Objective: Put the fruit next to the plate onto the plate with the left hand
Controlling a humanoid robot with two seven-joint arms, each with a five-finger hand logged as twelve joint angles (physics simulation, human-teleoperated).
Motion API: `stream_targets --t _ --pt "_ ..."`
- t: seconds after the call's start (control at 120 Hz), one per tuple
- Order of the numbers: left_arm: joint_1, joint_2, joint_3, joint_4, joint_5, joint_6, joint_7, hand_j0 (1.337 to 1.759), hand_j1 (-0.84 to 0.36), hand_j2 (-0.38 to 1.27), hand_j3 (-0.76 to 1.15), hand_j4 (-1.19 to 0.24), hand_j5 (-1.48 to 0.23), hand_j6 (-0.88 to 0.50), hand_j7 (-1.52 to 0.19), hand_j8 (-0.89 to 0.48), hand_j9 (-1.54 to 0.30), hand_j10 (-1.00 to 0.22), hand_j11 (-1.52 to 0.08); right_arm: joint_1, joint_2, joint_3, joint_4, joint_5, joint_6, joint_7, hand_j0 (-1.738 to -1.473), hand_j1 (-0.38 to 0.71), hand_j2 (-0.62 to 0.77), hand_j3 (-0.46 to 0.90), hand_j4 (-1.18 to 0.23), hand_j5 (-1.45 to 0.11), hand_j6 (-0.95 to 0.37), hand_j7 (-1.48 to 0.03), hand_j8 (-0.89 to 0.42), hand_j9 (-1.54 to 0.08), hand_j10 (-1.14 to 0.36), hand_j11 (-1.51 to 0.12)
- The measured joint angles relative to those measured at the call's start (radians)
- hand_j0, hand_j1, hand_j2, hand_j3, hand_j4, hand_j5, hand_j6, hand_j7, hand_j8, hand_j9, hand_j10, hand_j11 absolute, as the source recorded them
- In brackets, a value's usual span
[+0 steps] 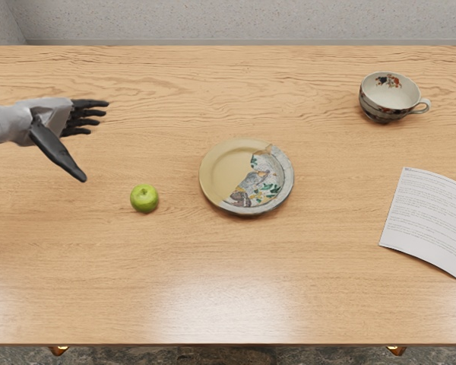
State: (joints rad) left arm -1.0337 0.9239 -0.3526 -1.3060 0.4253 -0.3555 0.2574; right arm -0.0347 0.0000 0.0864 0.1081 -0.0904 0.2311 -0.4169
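Left hand (61,125) hangs with fingers spread, empty; the green apple (144,198) sits below-right of it and could roll from a glancing touch, away from the plate (220,171)

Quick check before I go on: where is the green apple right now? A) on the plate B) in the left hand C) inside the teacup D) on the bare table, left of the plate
D: the green apple lies on the bare table, left of the plate and apart from it, while the left hand is open, up and to the left of the apple, holding nothing.
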Motion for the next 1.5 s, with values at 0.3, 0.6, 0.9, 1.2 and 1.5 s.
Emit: stream_targets --t 0.3,0.6,0.9,1.2,1.5 --pt "0.066 -0.016 0.005 -0.107 0.147 0.275 0.047 1.658 0.32 0.01 0.0 -0.03 -0.03 -0.03 -0.03 -0.03 -0.03 -0.03 -0.03 -0.011 0.0 0.0 -0.002 0.0 -0.005 0.0 -1.658 -0.35 0.0 0.0 0.0 0.0 0.0 0.0 0.0 0.0 0.0 0.0" --pt "-0.009 -0.136 0.3 -0.286 0.258 0.789 0.064 1.658 0.29 0.01 0.0 -0.05 -0.07 -0.06 -0.07 -0.06 -0.07 -0.05 -0.07 -0.013 0.0 0.0 -0.002 0.0 -0.006 0.0 -1.658 -0.35 0.0 0.0 0.0 0.0 0.0 0.0 0.0 0.0 0.0 0.0" --pt "-0.04 -0.229 0.451 -0.355 0.268 0.869 0.064 1.658 0.25 0.02 0.0 -0.09 -0.11 -0.09 -0.11 -0.09 -0.11 -0.09 -0.11 -0.013 0.0 0.0 -0.002 0.0 -0.006 0.0 -1.658 -0.35 0.0 0.0 0.0 0.0 0.0 0.0 0.0 0.0 0.0 0.0" --pt "-0.045 -0.26 0.478 -0.293 0.274 0.923 0.063 1.658 0.08 0.05 0.0 -0.22 -0.29 -0.22 -0.29 -0.22 -0.29 -0.22 -0.29 -0.013 0.0 0.0 -0.002 0.0 -0.006 0.0 -1.658 -0.35 0.0 0.0 0.0 0.0 0.0 0.0 0.0 0.0 0.0 0.0" --pt "-0.055 -0.289 0.509 -0.284 0.292 0.926 0.065 1.658 -0.06 0.07 0.0 -0.34 -0.44 -0.34 -0.44 -0.34 -0.44 -0.34 -0.44 -0.013 0.0 0.0 -0.002 0.0 -0.006 0.0 -1.658 -0.35 0.0 0.0 0.0 0.0 0.0 0.0 0.0 0.0 0.0 0.0"
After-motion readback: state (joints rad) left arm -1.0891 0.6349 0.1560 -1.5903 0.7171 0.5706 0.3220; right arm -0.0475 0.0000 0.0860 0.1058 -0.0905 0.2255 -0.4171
